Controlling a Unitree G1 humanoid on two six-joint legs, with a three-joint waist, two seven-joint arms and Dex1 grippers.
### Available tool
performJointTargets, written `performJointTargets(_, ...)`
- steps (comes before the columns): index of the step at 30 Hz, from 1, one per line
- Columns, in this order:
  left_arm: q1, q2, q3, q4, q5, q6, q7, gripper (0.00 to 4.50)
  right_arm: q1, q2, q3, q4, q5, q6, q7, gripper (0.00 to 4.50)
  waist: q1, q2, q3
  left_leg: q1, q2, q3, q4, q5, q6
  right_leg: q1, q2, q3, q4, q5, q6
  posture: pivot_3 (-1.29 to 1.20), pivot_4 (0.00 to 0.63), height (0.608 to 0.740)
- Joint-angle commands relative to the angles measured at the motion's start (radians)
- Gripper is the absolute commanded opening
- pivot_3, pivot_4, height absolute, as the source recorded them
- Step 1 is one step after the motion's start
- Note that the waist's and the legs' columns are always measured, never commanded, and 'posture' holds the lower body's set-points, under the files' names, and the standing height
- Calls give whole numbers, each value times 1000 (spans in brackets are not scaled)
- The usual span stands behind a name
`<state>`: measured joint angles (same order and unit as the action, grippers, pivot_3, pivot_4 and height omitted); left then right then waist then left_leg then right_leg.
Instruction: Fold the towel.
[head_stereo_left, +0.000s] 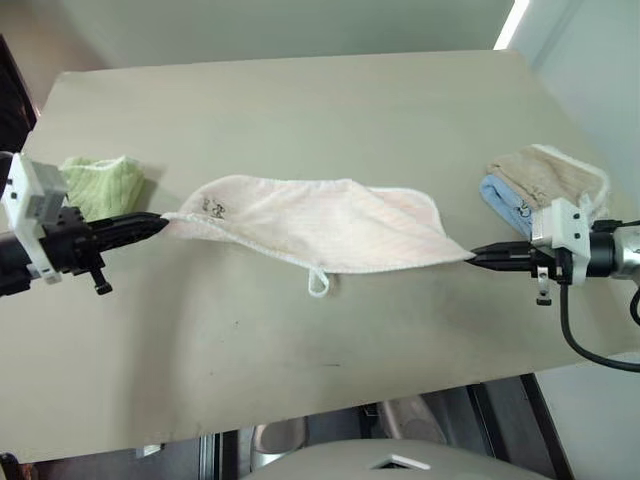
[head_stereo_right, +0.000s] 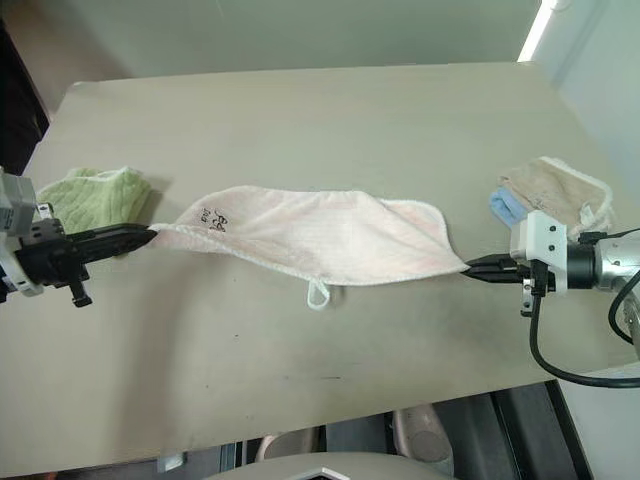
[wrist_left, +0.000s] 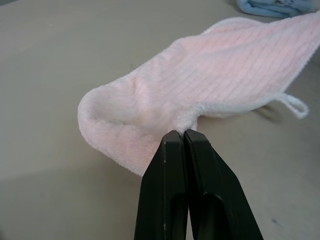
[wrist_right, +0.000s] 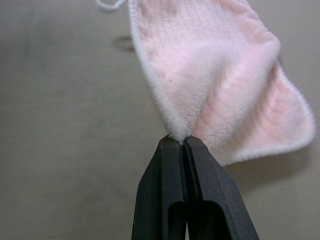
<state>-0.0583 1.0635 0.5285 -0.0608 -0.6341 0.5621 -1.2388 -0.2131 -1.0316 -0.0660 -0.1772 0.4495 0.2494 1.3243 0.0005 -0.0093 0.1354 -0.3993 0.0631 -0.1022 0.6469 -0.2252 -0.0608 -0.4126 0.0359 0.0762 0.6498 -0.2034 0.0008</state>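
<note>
The pale pink towel (head_stereo_left: 320, 225) with white edging hangs stretched between my two grippers above the middle of the table, sagging in a shallow curve. Its dark logo (head_stereo_left: 215, 208) sits near the left end and its white loop (head_stereo_left: 318, 284) dangles from the lower edge. My left gripper (head_stereo_left: 160, 222) is shut on the towel's left corner, the cloth pinched at the fingertips (wrist_left: 184, 137) in the left wrist view. My right gripper (head_stereo_left: 476, 257) is shut on the right corner, the corner bunched at its fingertips (wrist_right: 181, 142) in the right wrist view.
A green waffle-textured towel (head_stereo_left: 102, 183) lies at the table's left edge behind my left gripper. A beige towel (head_stereo_left: 548, 172) lies on a light blue one (head_stereo_left: 505, 202) at the right edge, just behind my right gripper. The beige table (head_stereo_left: 300, 100) extends beyond the towel.
</note>
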Motion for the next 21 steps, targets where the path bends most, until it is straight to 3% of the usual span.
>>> performJointTargets(1,36,30,54,-37,-8,19,-14,0,9,-31,-25,-33,25,34,34,26,-3,0,0,4,0,0,0,0,0,4,2,3,0,-2,3,0,150,740)
performJointTargets(7,64,38,58,-24,10,3,-10,0,-40,-28,-5,5,-12,30,41,26,-3,0,0,7,2,-1,0,-1,-2,4,10,11,-1,-2,1,0,150,740)
performJointTargets(10,47,29,32,13,76,-76,23,0,-76,-2,15,46,-69,-25,6,26,-3,0,0,5,4,-1,-1,-5,-4,0,11,11,-1,4,-10,0,150,740)
performJointTargets(15,-101,22,-29,178,160,-173,108,0,-192,12,17,178,-125,-90,-8,26,3,0,0,-4,6,0,-1,-7,-2,-14,13,10,7,2,-11,0,150,740)
performJointTargets(16,-125,22,-34,202,170,-203,107,0,-222,15,17,208,-136,-107,-12,26,3,0,0,-4,6,1,0,-7,-2,-15,13,11,10,6,-5,0,150,740)
performJointTargets(21,-250,24,-101,312,207,-265,109,0,-342,36,38,342,-178,-176,-7,26,2,0,0,-4,7,1,-1,-8,1,-17,13,11,11,6,-5,0,150,740)
